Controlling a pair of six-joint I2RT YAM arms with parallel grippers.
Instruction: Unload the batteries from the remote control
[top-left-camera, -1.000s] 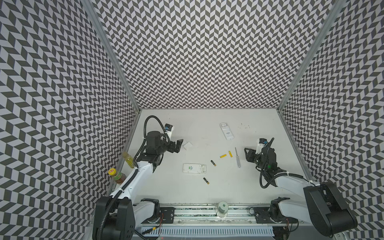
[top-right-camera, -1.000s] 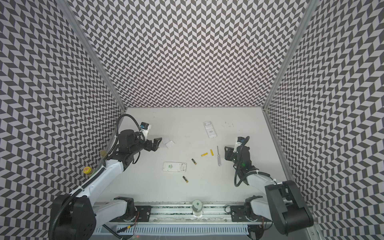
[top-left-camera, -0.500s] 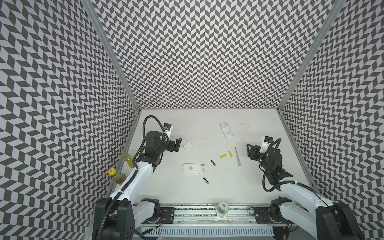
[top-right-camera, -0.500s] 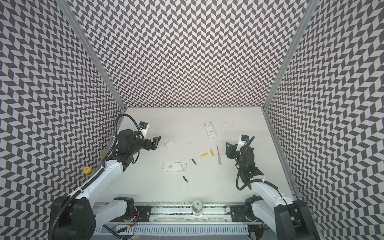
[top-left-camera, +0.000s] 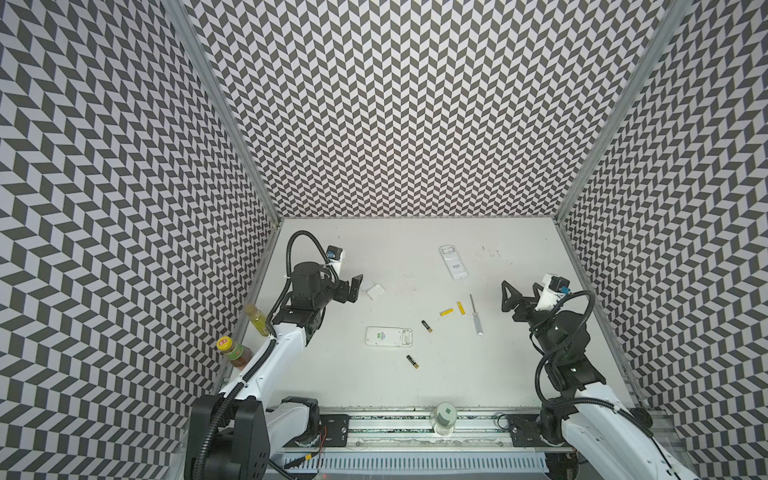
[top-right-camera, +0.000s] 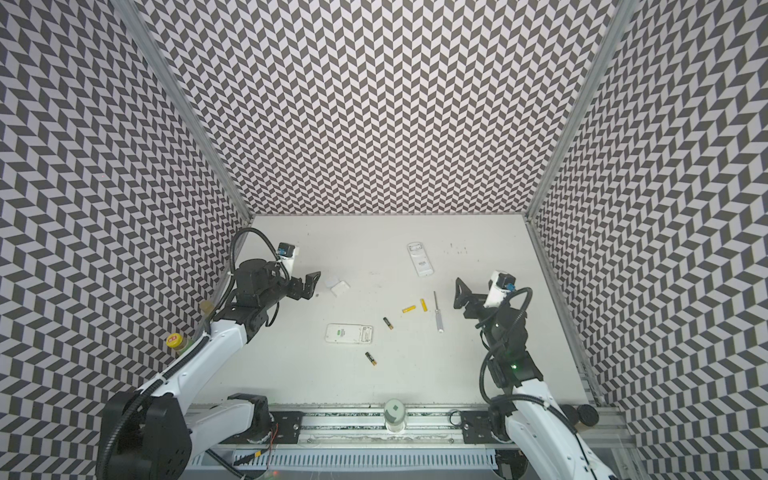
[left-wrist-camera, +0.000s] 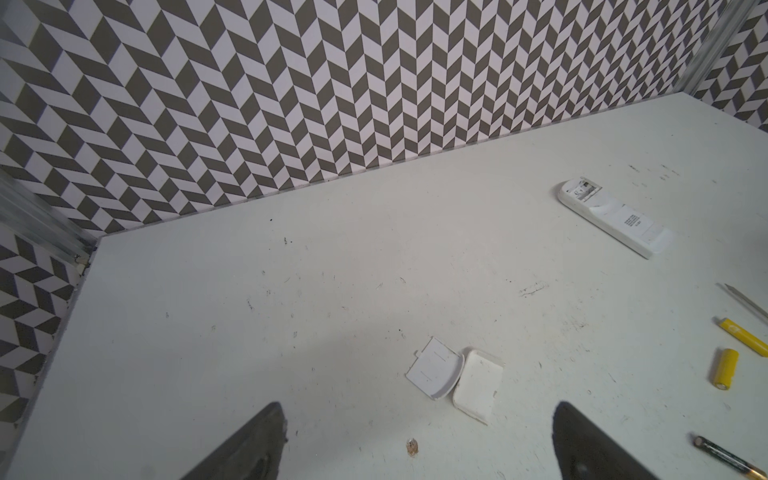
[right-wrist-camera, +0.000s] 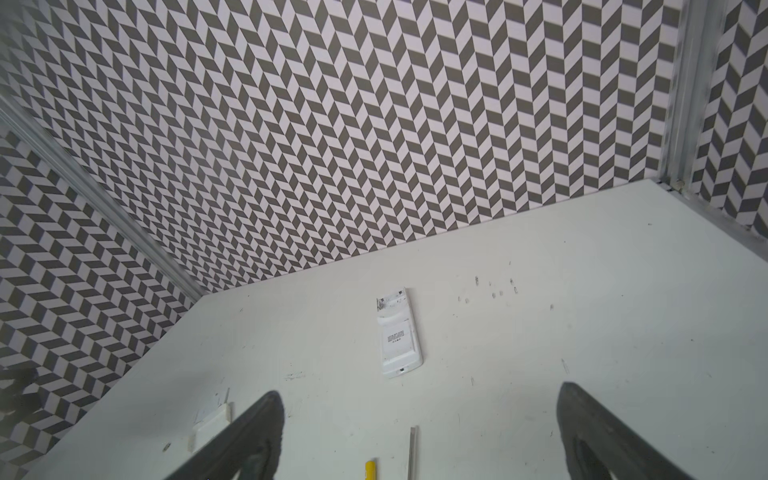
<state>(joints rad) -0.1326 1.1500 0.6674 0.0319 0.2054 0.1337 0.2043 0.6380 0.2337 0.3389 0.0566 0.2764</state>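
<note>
Two white remote controls lie on the table, one at the back (top-left-camera: 453, 262) (right-wrist-camera: 398, 336) with its end compartment uncovered, one in the middle (top-left-camera: 388, 336) (top-right-camera: 348, 333). Loose on the table are two yellow batteries (top-left-camera: 446, 312) (top-left-camera: 460, 307) (left-wrist-camera: 725, 368) and two black batteries (top-left-camera: 427, 326) (top-left-camera: 412, 362). My left gripper (top-left-camera: 355, 286) (left-wrist-camera: 417, 409) hovers open and empty beside two white battery covers (top-left-camera: 372, 287) (left-wrist-camera: 453, 378). At the right, my right gripper (top-left-camera: 519, 293) (right-wrist-camera: 419, 395) hangs open and empty, apart from everything.
A clear-handled screwdriver (top-left-camera: 476, 314) (right-wrist-camera: 412, 453) lies between the yellow batteries and the right gripper. Two bottles (top-left-camera: 257, 320) (top-left-camera: 230, 351) stand along the left wall. A capped jar (top-left-camera: 444, 419) stands on the front rail. Patterned walls close three sides.
My right gripper has opened wide and drawn up and to the right, away from the screwdriver. The left arm and the things on the table have not moved.
</note>
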